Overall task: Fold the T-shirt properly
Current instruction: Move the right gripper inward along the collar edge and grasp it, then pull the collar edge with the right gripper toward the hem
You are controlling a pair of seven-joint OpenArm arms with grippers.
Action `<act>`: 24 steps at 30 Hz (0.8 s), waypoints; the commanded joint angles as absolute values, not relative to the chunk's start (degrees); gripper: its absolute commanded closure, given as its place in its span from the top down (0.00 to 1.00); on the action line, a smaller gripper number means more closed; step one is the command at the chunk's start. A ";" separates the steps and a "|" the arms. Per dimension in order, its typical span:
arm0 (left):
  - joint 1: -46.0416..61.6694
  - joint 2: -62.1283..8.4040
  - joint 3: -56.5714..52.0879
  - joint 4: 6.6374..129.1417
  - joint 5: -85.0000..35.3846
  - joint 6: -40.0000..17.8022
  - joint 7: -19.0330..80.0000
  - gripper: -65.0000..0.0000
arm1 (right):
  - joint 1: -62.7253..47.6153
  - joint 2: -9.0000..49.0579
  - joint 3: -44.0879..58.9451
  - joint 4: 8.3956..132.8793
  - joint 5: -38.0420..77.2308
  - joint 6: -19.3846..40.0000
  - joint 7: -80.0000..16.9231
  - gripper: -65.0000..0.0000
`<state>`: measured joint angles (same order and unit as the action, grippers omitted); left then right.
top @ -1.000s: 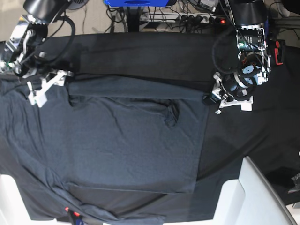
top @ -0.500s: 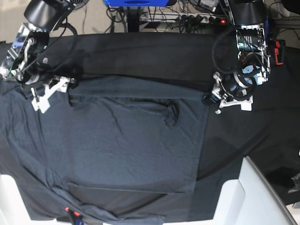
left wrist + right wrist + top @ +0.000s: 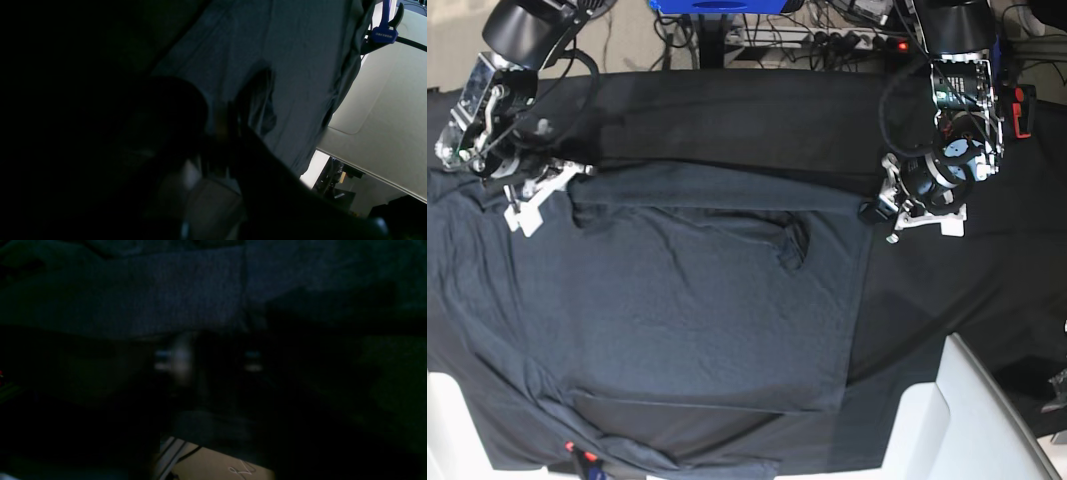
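A black table-covering cloth (image 3: pixel 727 110) spreads over the whole work surface, and on it lies the T-shirt (image 3: pixel 697 300), charcoal grey and a shade bluer than the cloth, laid out flat in the middle with its far edge turned over into a long band and a small dark pucker near its centre. White panels (image 3: pixel 967 420) stand at the near corners. The two arms sit at opposite ends of that far folded band, which in my judgement is so each can take one end and carry the edge over evenly. The left gripper (image 3: pixel 879 212) is down at the shirt's corner on the base view's right; its jaws are together, and it looks pinched on the hem there, though the dark wrist view does not show the cloth between them clearly. The right gripper (image 3: pixel 537 190) rests low on the fabric at the other end; its wrist view is too dark and blurred, so I cannot tell whether its jaws have closed on the shirt.
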<state>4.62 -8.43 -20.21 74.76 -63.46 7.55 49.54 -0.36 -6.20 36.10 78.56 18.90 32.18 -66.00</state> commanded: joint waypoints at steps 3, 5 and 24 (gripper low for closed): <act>3.91 -8.92 -20.44 75.56 -64.48 7.16 49.45 0.00 | 0.40 -5.93 36.00 79.34 19.56 32.57 -65.54 0.00; 3.91 -8.92 -20.44 75.56 -64.48 7.16 49.45 0.00 | 0.40 -5.93 36.00 79.34 19.56 32.57 -65.80 0.01; 3.82 -8.92 -20.44 75.56 -64.48 7.16 49.45 0.00 | 3.74 -5.85 36.44 80.40 19.56 32.48 -69.85 0.01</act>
